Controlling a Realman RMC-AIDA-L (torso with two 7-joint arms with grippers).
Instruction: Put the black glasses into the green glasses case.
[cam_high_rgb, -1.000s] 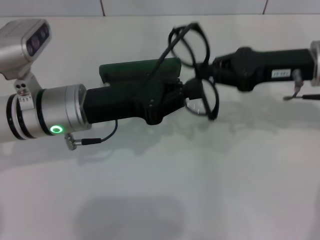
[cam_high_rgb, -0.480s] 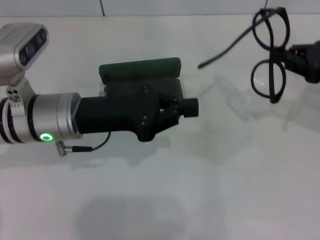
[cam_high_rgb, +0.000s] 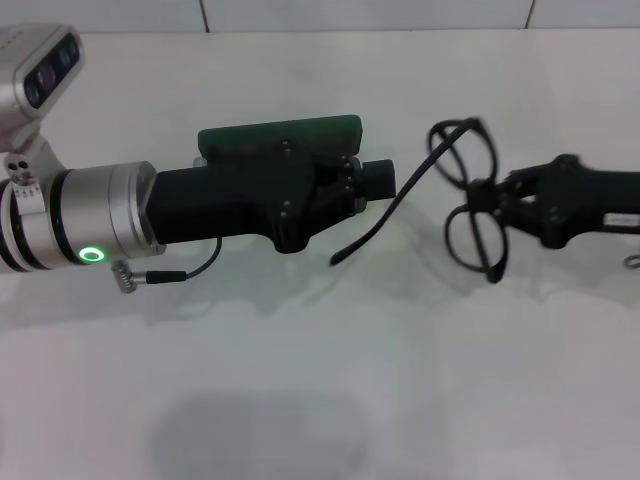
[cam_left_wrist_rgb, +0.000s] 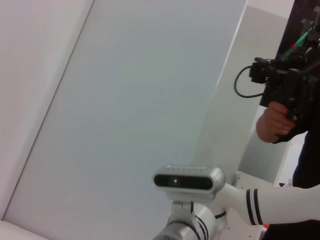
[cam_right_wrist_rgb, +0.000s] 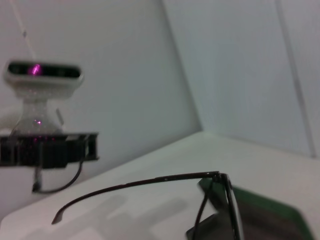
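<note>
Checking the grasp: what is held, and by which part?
The right claw holds the black glasses at the frame's bridge, between the lenses.

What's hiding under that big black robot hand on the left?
The green glasses case sits under the left gripper; only its far edge shows. Its inside is covered.

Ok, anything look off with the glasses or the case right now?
Yes: the black glasses, pinched at the bridge by the right gripper, have one temple arm splayed toward the green glasses case, which the left gripper largely hides.
</note>
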